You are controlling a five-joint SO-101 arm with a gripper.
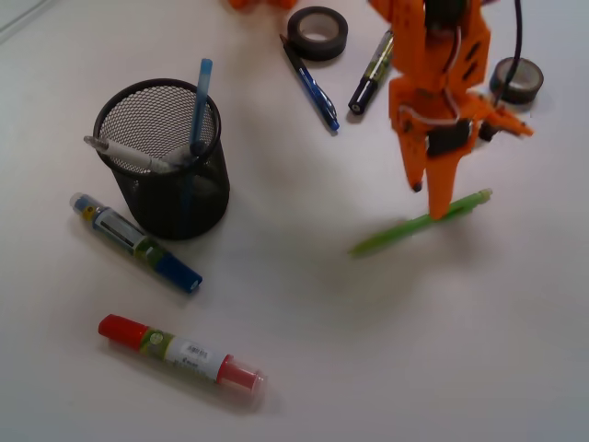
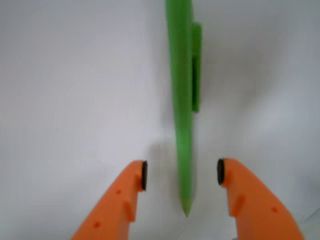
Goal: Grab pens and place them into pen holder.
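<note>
The lime green pen (image 1: 419, 224) lies flat on the white table (image 1: 368, 368), at the right of the middle of the front view. My wrist view shows it running straight up the frame, with its tip low down between the two orange fingers (image 2: 127, 200).

The black mesh pen holder (image 1: 166, 157) stands at the upper left. I see two pens in it already: a light blue pen (image 1: 200, 101) standing up and a silver-grey pen (image 1: 129, 155) leaning across the rim. So I think the job is partly done. The green pen is not in yet. A dark blue pen (image 1: 311, 85) lies near the top middle, and it is not in yet either. Next to it is a black and gold pen (image 1: 371, 74); I can't tell if that one counts.

My gripper (image 2: 181, 174) is right over the green pen. The jaws are partly open, with the pen in the gap. Neither jaw touches the pen, so I am holding nothing. I think I need to go a bit lower and squeeze.

Other things are lying around. Two fat markers, one with a blue end (image 1: 136, 242) and one with a red end (image 1: 179, 350), lie at the lower left. Two tape rolls, a black one (image 1: 317, 32) and a grey one (image 1: 515, 80), sit at the top.
</note>
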